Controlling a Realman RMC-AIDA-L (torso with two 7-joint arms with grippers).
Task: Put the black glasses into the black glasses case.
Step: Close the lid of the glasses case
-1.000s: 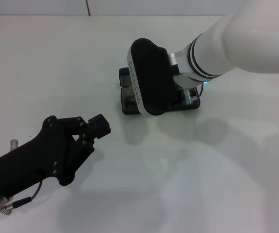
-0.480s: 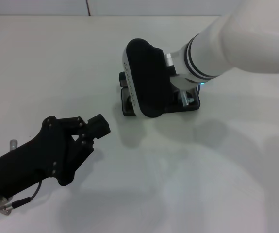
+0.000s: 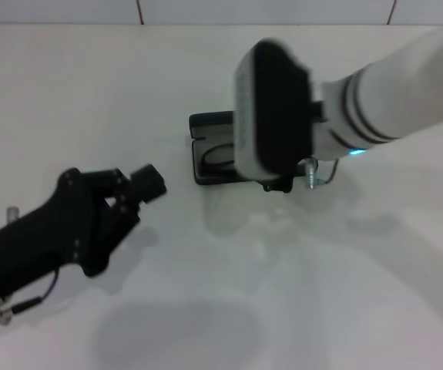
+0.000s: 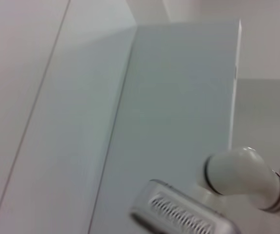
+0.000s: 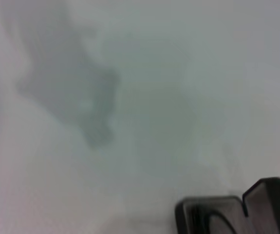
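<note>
While 1 black glasses case (image 3: 215, 158) lies open w/ glasses inside, right arm's fingers' state unclear.

The right arm (image 3: 375, 116) now sits farther right and higher, uncovering the black glasses case (image 3: 217, 158). The left gripper (image 3: 148, 183) lies slightly farther left.

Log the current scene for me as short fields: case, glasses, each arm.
case: black glasses case lies open on the white table
glasses: thin dark frame visible inside the open case, mostly hidden by the right arm
right gripper: raised over the case's right half, fingers hidden behind the wrist
left gripper: raised over the table, left of the case, holding nothing
</note>
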